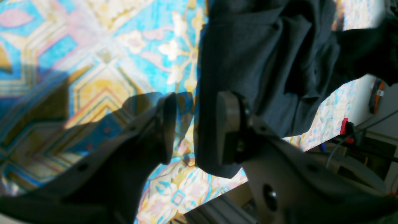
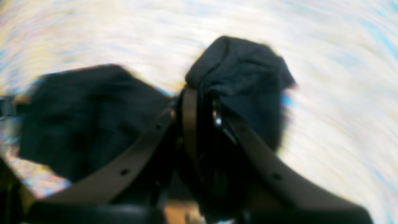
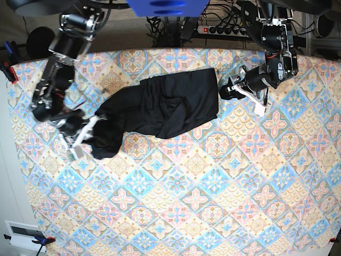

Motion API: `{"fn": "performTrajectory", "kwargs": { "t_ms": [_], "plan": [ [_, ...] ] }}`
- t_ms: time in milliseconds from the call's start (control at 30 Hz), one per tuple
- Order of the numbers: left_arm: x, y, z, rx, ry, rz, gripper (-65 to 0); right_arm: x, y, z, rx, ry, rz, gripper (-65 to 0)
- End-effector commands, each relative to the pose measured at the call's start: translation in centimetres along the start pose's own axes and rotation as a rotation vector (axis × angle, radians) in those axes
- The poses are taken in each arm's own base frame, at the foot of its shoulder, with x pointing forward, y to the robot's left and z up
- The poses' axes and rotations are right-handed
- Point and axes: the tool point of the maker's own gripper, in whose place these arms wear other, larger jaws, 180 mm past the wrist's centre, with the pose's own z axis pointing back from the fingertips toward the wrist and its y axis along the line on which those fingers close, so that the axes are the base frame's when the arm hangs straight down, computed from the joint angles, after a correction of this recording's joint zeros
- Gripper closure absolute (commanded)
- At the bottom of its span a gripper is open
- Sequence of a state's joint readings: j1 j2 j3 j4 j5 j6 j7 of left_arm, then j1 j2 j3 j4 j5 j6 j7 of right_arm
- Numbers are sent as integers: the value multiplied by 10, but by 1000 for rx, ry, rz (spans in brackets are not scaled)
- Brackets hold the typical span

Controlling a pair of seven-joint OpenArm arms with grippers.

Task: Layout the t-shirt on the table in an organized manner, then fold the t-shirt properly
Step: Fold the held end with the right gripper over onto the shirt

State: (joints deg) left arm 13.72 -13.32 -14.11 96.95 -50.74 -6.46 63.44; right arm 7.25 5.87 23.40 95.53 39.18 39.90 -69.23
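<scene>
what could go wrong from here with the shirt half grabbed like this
Only the right claw is clamped on the t-shirt; pulling further could drag the bunch toward the table edge. The left claw stands open with cloth beside just one finger, so closing may miss or catch only a thin fold.

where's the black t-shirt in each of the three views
Left wrist: t-shirt fills the upper right, lying on the table beside the open left gripper.
Right wrist: centre and left, bunched in the shut right gripper.
Base: upper middle, running down to the left.
Shared landmark: the table with its tile-patterned cloth.

Right hand (image 2: 203, 102) pinching t-shirt (image 2: 242, 77)
</scene>
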Motion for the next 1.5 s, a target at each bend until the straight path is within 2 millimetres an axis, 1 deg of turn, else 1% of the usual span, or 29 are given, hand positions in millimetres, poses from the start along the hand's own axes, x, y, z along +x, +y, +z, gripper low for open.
{"fn": "performTrajectory", "kwargs": {
  "t_ms": [0,33,100,200,267,400,600,700,767,833,933,1000,1067,1167,1233,1300,1367,1467],
  "plan": [
    [9,-5,4,-13,-25,-18,-206,17,4,6,1,-58,35,0],
    [9,-5,4,-13,-25,-18,-206,17,12,3,15,-62,38,0],
    [9,-4,5,-10,-25,-17,-193,20,35,-7,66,-78,38,0],
    [10,-4,4,-10,-26,-19,-145,24,66,-21,136,-95,38,0],
    [10,-5,4,-14,-27,-16,-130,25,80,-27,170,-98,37,0],
    [10,-5,3,-15,-29,-15,-129,29,113,-40,249,-111,31,0],
    [10,-5,3,-15,-27,-14,-128,34,149,-51,332,-121,33,0],
    [7,0,1,-7,-19,3,-128,22,162,-53,361,-92,35,0],
    [5,4,0,-1,-12,15,-128,20,170,-55,380,-79,48,-1],
    [2,7,-2,2,-1,24,-128,16,181,-60,413,-59,63,-1],
    [0,9,-3,4,5,34,-129,-1,199,-71,461,5,76,-1],
    [0,9,-3,3,5,35,-129,-4,215,-77,499,4,94,-1],
    [1,8,-4,0,3,34,-129,-4,235,-80,548,-7,121,-1],
    [1,8,-4,0,3,34,-129,-3,267,-80,623,-22,167,-1],
    [1,7,-3,-4,2,35,-129,-8,282,-80,650,-12,212,-3],
    [1,7,-3,-5,2,34,-129,-13,290,-82,655,3,253,-25],
    [2,8,-3,-3,2,30,-129,-17,294,-83,654,18,282,-66],
    [2,8,-3,-3,2,30,-129,-18,291,-81,644,18,294,-132]
  ]
}}
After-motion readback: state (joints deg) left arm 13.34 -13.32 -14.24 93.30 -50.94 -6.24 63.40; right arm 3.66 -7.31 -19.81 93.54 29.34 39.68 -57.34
